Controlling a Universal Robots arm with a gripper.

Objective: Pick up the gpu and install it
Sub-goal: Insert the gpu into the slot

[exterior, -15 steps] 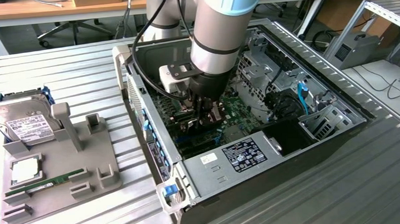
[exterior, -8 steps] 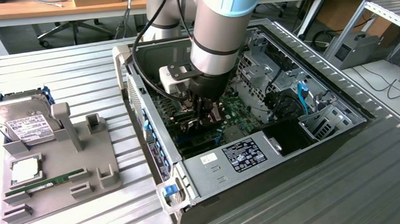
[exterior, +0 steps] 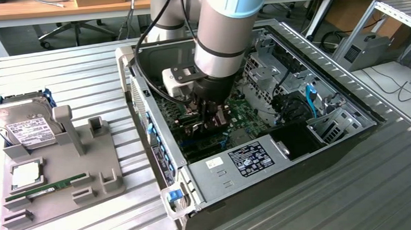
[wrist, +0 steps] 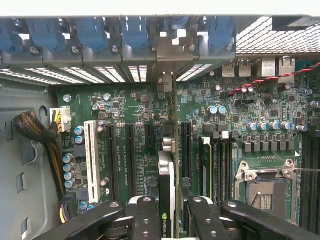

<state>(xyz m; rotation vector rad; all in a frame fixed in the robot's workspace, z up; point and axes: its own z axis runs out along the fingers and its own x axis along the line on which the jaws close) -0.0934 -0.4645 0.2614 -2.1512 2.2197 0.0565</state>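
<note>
**Grey arm reaches down into the open PC case with the card held edge-on**

Silver-grey and standing nearly vertical, the arm (exterior: 220, 36) drops from the top centre of the exterior view straight into the open computer case (exterior: 263, 159), its wrist pointing down at the motherboard (wrist: 135, 130). The end effector (exterior: 213, 117) sits low inside the chassis, middle of the frame. In the wrist view its black fingers (wrist: 145, 220) press in from both sides at the bottom centre, narrowed onto the gpu (wrist: 166, 195), which stands upright on its thin edge between them. The card lines up with a long slot on the green board, and its silver bracket end points toward the row of blue slot latches (wrist: 135, 35) along the top of the frame. Whether its lower edge already touches the slot I cannot tell.

Over at the left of the exterior view, a grey parts holder (exterior: 55, 173) rests on the slatted metal tabletop (exterior: 72, 74), carrying a hard drive (exterior: 25, 125) at its upper left corner and a green RAM stick (exterior: 46, 188) nearer the bottom.
</note>
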